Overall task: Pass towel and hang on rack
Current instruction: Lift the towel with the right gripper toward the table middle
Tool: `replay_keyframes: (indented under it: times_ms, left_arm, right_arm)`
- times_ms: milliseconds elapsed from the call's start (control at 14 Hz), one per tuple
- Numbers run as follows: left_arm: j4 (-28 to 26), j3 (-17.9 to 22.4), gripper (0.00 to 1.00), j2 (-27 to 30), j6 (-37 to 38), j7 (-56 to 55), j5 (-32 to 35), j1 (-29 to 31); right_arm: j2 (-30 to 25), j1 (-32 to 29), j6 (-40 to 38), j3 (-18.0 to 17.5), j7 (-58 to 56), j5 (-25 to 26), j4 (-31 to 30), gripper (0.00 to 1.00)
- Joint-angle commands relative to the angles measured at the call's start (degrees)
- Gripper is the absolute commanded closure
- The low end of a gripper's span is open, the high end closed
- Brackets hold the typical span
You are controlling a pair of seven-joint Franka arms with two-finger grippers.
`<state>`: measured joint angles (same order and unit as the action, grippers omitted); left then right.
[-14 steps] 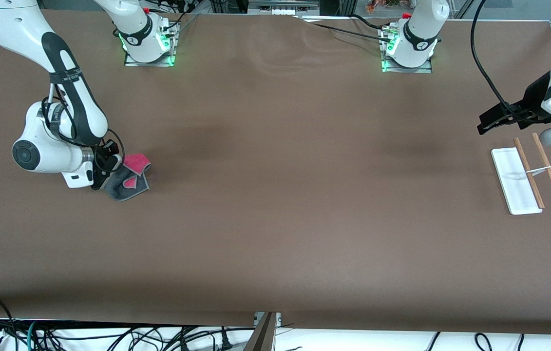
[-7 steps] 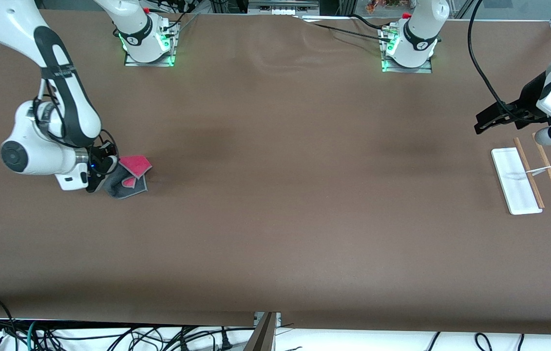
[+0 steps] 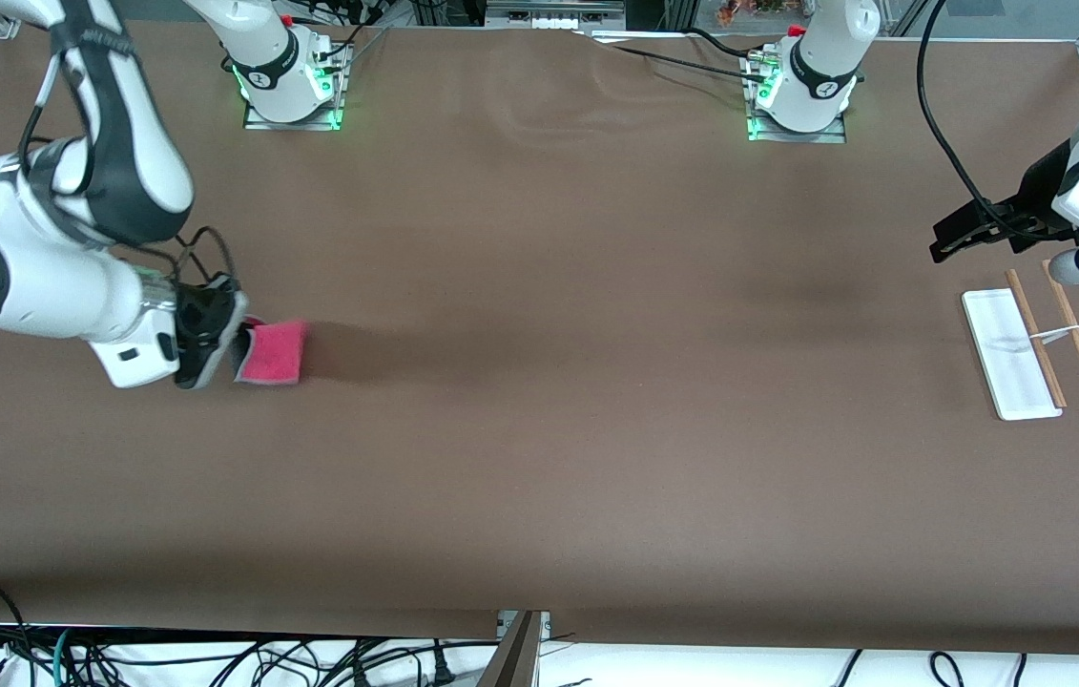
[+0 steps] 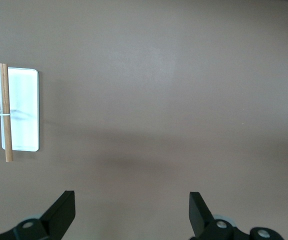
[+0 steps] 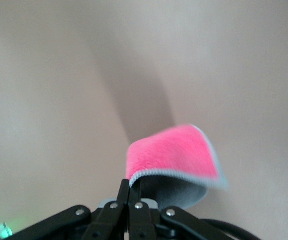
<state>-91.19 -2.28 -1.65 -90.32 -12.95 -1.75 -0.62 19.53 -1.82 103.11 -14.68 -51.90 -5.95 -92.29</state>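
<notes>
The towel [image 3: 272,351] hangs off the table from my right gripper [image 3: 232,349], pink-red side showing, over the right arm's end of the table. In the right wrist view the jaws are shut on the towel [image 5: 176,159] at its light grey edge, and its dark grey underside curls below. The rack [image 3: 1026,343], a white base with two thin wooden rods, lies at the left arm's end of the table. My left gripper [image 3: 942,243] hovers open well above and beside the rack [image 4: 19,110], with nothing between its fingers.
The brown table top [image 3: 539,382] spreads wide between the towel and the rack. Both arm bases [image 3: 286,81] stand along the table's edge farthest from the front camera. Cables hang below the table's near edge.
My right gripper has lifted the towel off the table; it was crumpled with grey showing and now hangs with the pink side out. The left arm has barely moved.
</notes>
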Motion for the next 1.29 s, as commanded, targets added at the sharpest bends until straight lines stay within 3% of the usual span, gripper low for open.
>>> replay_keyframes:
  times_ms: [0,143,287,573,788,1003,1218]
  left_arm:
    - [0.67,0.08,0.00,0.42,0.84,0.12,-1.06,0.18]
    - [0.75,-0.01,0.00,0.33,0.76,0.21,-0.88,0.18]
    - [0.67,0.08,0.00,0.25,0.76,0.12,-1.14,0.18]
    - [2.59,-0.01,0.00,-0.10,0.58,0.03,-1.15,-0.17]
    - [2.69,0.08,0.00,-0.81,0.67,0.91,-1.15,-0.35]
    - [4.35,-0.01,0.00,-5.37,0.67,1.00,-0.18,-1.05]
    - [4.27,-0.01,0.00,-7.22,1.11,1.00,-0.97,-1.50]
  right_arm:
    - [0.95,-0.47,-0.37,-7.17,7.39,-0.38,2.73,1.00]
    - [0.95,-0.03,3.74,-12.19,13.29,-0.20,3.61,1.00]
    - [1.30,2.06,4.38,-14.75,17.52,0.15,6.49,1.00]
    - [3.58,9.71,7.62,-14.85,21.23,0.15,11.43,1.00]
    - [3.68,14.46,12.28,-14.85,21.31,0.15,11.44,1.00]
    - [4.29,18.68,17.11,-14.76,21.31,0.33,11.44,1.00]
    - [4.82,20.36,20.19,-14.76,20.88,0.41,11.44,1.00]
